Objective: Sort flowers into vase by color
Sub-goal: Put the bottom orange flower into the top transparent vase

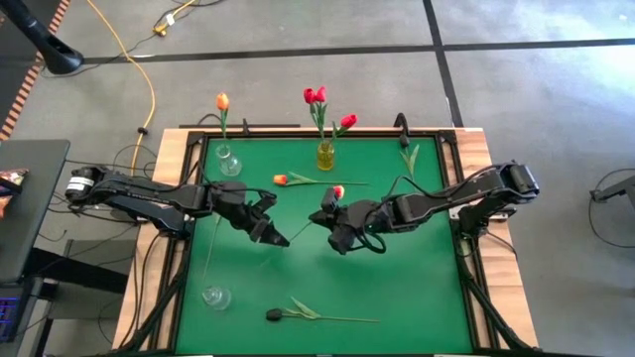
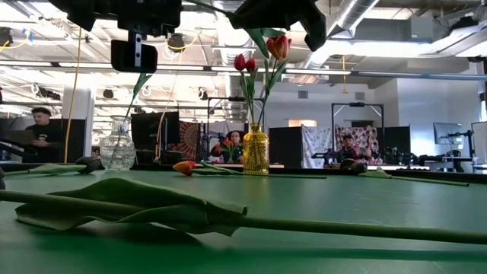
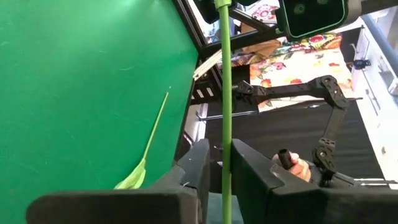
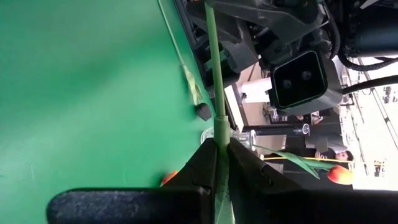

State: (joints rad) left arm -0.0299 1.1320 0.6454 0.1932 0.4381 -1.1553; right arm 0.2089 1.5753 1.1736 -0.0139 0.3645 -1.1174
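Between both hands, above mid-table (image 1: 417, 297), a tulip stem (image 3: 226, 93) is held: left hand (image 1: 270, 231) closing on it, right hand (image 1: 333, 220) pinching it. Its red head (image 1: 338, 191) peeks beside the right hand; the leaves are hidden. Behind the hands, yellow vase (image 1: 324, 155) holds red tulips (image 1: 316, 95).

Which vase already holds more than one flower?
The yellow vase at the mat's far edge: several red tulips stand in it. The clear vase beside it holds one orange tulip.
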